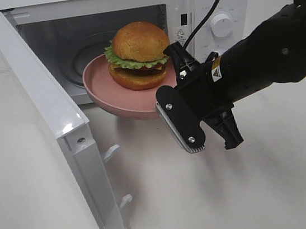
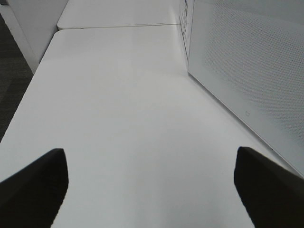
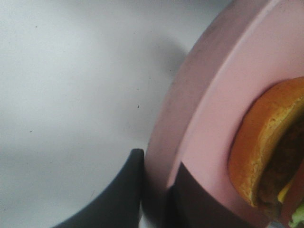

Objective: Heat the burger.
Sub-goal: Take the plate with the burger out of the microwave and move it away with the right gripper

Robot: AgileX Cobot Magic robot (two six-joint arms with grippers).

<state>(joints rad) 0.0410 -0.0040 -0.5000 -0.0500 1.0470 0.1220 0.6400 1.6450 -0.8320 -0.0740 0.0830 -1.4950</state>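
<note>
The burger (image 1: pixel 139 51), with a golden bun and green lettuce, sits on a round pink plate (image 1: pixel 95 85) held at the mouth of the open microwave (image 1: pixel 212 5), partly inside the cavity. My right gripper (image 1: pixel 169 87) is shut on the plate's near rim, one finger above and one below. In the right wrist view the fingers (image 3: pixel 118 190) clamp the pink rim (image 3: pixel 190 123), with the burger (image 3: pixel 261 152) beside them. My left gripper (image 2: pixel 152 190) is open and empty over the bare white table. It is out of the exterior view.
The microwave door (image 1: pixel 52 116) swings wide open toward the front left, and its dotted panel shows in the left wrist view (image 2: pixel 247 71). The control dial (image 1: pixel 222 24) is on the microwave's right panel. The white table (image 1: pixel 220 196) extends in front.
</note>
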